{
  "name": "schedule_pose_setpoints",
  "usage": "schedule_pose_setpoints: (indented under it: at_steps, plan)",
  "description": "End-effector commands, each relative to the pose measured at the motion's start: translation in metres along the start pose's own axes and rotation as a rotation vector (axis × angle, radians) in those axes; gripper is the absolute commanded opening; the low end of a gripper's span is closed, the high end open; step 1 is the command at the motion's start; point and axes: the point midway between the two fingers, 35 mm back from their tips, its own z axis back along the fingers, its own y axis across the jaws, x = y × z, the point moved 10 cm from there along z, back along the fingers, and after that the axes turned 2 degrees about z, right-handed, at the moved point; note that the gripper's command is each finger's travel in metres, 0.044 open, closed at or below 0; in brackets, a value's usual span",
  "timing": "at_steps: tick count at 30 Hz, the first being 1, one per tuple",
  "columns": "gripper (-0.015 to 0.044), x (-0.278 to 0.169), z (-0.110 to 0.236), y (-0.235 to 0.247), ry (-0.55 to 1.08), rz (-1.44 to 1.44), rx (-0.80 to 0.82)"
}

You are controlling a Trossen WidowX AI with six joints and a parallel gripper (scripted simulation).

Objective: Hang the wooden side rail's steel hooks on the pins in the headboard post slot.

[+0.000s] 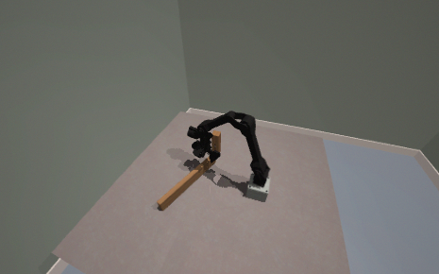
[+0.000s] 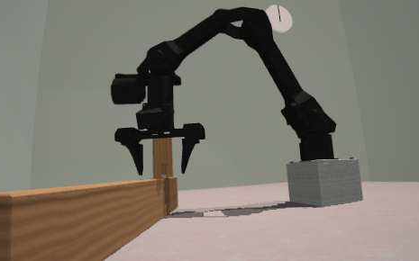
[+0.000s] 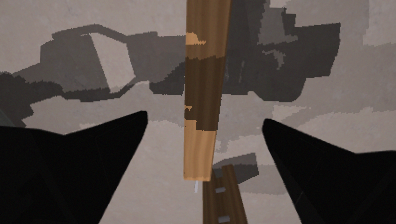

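Open hand (image 2: 159, 171) straddles rail (image 2: 162, 155).

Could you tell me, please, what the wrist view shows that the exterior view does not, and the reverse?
Only the wrist view looks straight down: the long wooden side rail's end meets the upright wooden headboard post, whose slot face shows two small grey marks.

Only the exterior view shows the black arm, its grey block base, and the rail's full near length.

Both show the black fingers spread wide on either side of the joint, touching neither piece, so the gripper holds nothing.
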Motion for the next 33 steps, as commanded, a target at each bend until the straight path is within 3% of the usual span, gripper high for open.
schedule_pose_setpoints:
  at_steps: [1,33]
  plan:
    - [0.0440,0.000,-0.007,0.001,-0.003,0.004,0.005]
    - [0.0440,0.000,-0.058,0.003,-0.002,0.004,0.005]
